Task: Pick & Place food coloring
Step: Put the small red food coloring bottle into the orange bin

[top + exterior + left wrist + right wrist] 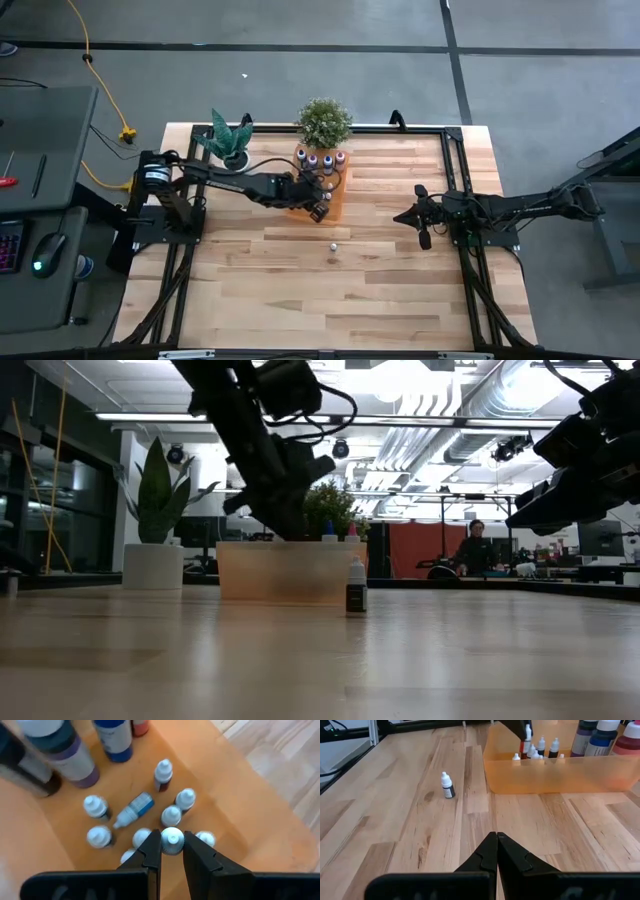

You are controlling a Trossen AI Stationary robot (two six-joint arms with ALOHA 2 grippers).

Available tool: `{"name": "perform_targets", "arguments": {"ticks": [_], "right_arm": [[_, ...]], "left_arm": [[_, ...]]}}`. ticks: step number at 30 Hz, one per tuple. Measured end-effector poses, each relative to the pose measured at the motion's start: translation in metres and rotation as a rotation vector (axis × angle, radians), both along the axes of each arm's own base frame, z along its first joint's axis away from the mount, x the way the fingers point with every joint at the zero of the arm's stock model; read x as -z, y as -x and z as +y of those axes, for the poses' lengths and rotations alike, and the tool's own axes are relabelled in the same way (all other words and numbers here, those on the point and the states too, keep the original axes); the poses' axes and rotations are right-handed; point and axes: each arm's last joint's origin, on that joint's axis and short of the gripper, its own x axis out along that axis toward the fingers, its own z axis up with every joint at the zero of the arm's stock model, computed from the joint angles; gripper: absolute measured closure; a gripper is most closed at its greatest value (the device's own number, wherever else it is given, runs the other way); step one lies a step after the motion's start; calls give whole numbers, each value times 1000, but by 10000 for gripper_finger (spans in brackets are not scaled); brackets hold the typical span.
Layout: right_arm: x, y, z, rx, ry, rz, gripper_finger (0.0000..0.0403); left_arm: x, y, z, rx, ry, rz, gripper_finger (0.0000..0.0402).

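The orange tray (335, 197) at the table's far middle holds several tiny white-capped food coloring bottles (95, 806), most upright and one lying on its side (133, 810). Larger bottles (114, 739) stand at its far end. My left gripper (172, 845) reaches down into the tray and is shut on one small bottle. Another small bottle (333, 245) stands upright on its base on the bare table, nearer than the tray. My right gripper (496, 838) waits shut at the right, low over the wood. My left gripper pinches a small bottle's white cap (172, 838) between its two fingertips. The fingers slant down into the tray from the table's left. The bottle stays upright among its neighbours; whether its base is off the tray floor I cannot tell.
One potted plant stands behind the tray at the far edge, another to the left of the tray. The tray's translucent wall (555, 772) rises around the bottles. Bare wood lies between the tray and the near edge, around the lone bottle (447, 785).
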Motion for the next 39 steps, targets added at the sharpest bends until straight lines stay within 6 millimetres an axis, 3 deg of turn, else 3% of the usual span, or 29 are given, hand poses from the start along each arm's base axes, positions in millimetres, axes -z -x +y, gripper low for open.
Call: {"name": "perform_targets", "arguments": {"ticks": [20,39], "right_arm": [[0,0,0,-1,0,5,402],[1,0,0,-2,-1,8,402]], "left_arm": [[22,-5,0,33,-11,78,357],[23,-7,0,32,-11,71,329]]}}
